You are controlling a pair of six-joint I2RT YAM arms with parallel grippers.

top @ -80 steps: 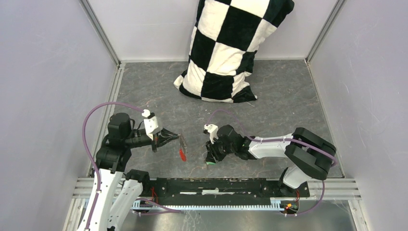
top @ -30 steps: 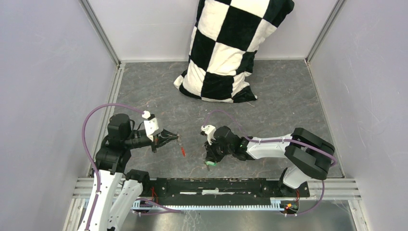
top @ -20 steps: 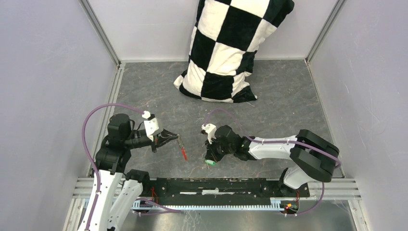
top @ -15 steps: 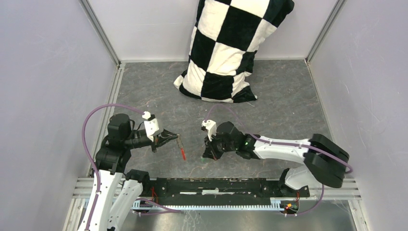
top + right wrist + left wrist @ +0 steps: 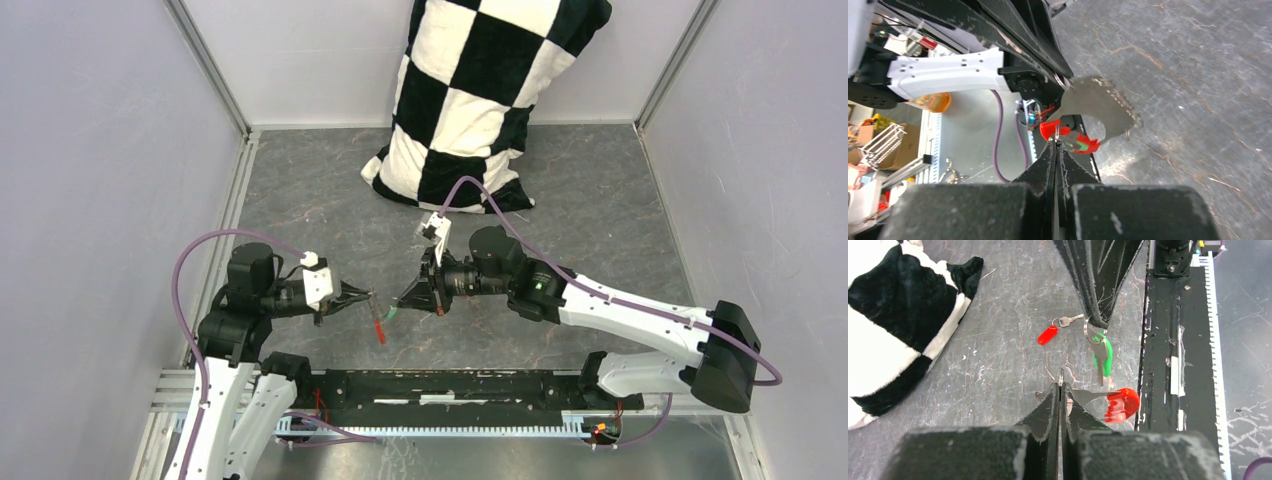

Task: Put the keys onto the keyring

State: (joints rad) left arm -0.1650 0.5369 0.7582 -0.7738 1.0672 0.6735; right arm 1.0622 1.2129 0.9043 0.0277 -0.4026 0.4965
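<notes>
My left gripper (image 5: 366,297) (image 5: 1061,386) is shut on the keyring's thin wire ring. Its grey fob (image 5: 1088,396) with the red end (image 5: 1121,404) (image 5: 378,331) sticks out sideways above the table. My right gripper (image 5: 402,303) (image 5: 1055,143) is shut on the small ring of the green-headed key (image 5: 1105,354) (image 5: 390,316), which hangs just beside the fob. In the right wrist view the fob (image 5: 1098,102) sits right in front of my shut fingertips. The red-headed key (image 5: 1048,335) lies on the table beyond, apart from both grippers.
A black-and-white checked pillow (image 5: 478,100) leans on the back wall. A black rail (image 5: 450,385) (image 5: 1168,340) runs along the near table edge, close below the fob. Grey walls close in both sides.
My right arm has lifted the green key off the table and swung it left and up to the fob. My left gripper has shifted slightly nearer, still holding the keyring.
</notes>
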